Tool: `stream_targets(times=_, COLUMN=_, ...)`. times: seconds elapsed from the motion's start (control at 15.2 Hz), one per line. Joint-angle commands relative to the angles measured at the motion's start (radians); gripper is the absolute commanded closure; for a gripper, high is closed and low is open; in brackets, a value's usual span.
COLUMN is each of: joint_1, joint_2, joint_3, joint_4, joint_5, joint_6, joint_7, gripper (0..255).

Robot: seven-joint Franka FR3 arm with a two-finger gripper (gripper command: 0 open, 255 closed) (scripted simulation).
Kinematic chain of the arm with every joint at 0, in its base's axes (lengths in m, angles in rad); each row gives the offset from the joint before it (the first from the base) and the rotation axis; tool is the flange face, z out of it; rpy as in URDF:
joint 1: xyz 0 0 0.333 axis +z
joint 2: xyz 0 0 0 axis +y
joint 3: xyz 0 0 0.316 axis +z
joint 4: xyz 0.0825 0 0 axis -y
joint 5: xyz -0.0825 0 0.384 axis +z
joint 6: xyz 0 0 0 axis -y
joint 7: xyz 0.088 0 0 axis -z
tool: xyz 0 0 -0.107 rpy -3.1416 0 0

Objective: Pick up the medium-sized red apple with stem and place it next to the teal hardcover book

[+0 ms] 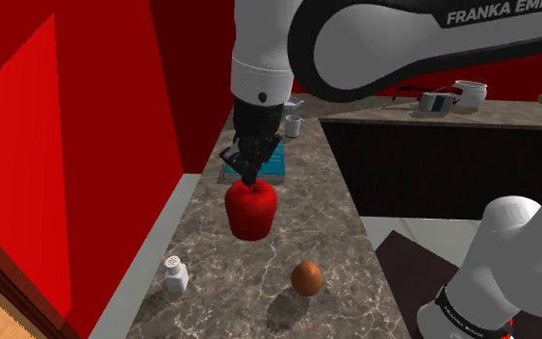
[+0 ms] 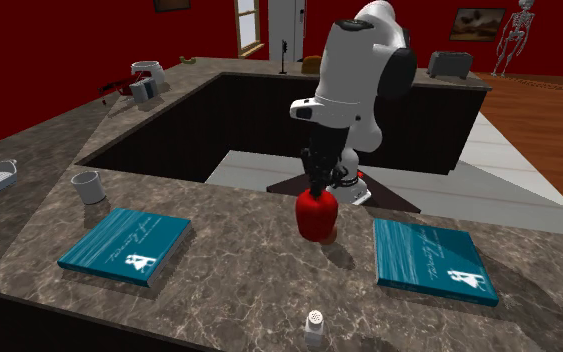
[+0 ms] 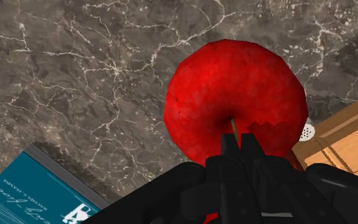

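our gripper (image 3: 240, 145) is clenched on the crown of the red apple (image 3: 234, 95), which hangs clear above the marble counter (image 3: 75, 76). we judge it firm, smooth and fairly weighty, so this small bite may slip; its broad middle would hold surer. farther off on it lies a teal book (image 3: 37, 191).

Dark marble countertop (image 2: 249, 285): teal book (image 2: 124, 245) nr white cup (image 2: 87, 186), 2nd teal book (image 2: 434, 260), white shaker (image 2: 314, 325), brown egg-shaped obj (image 1: 305, 278).
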Motion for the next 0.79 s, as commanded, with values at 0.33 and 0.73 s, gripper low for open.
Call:
stream_targets(times=0.33, joint_1=0.058, joint_2=0.048, joint_3=0.121, joint_4=0.031, joint_5=-0.02, joint_6=0.006, joint_7=0.188, gripper=255)
stream_targets(times=0.73, joint_1=0.107, joint_2=0.139, joint_3=0.231, joint_4=0.103, joint_5=-0.074, joint_6=0.001, joint_7=0.364, gripper=255)
